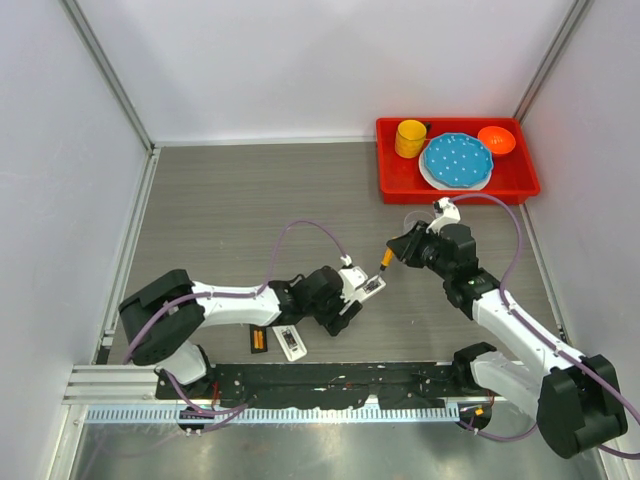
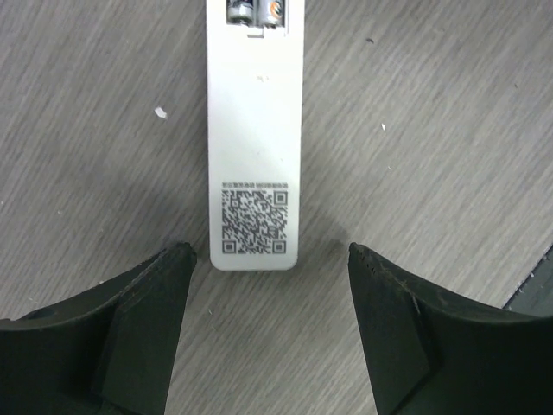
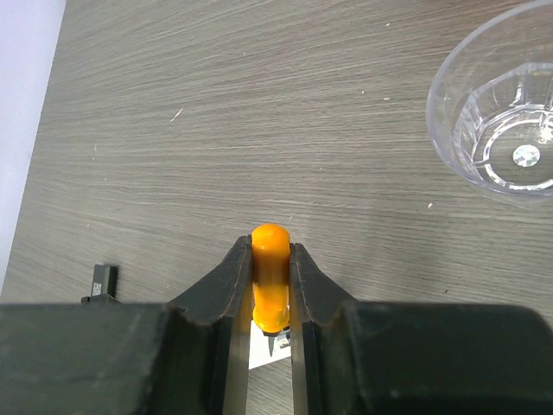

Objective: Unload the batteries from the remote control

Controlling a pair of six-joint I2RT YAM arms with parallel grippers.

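Note:
The white remote [image 2: 255, 130] lies back-up on the table, with a QR label near its close end. Its battery bay is open at the far end, where the ends of two batteries [image 2: 255, 10] show, one silvery, one with orange. My left gripper [image 2: 268, 252] is open, its fingertips flanking the remote's near end without touching. In the top view the remote [image 1: 372, 286] lies between both grippers. My right gripper [image 3: 270, 259] is shut on the orange-handled screwdriver [image 3: 270, 277], whose tip points down over the remote [image 3: 263, 354]. The screwdriver also shows in the top view [image 1: 385, 262].
A clear plastic cup [image 3: 501, 112] stands just behind the right gripper. A small black-and-orange piece [image 1: 258, 340] and a small white piece [image 1: 290, 342] lie near the front edge. A red tray [image 1: 395, 180] at the back right holds a yellow cup, a blue plate and an orange bowl.

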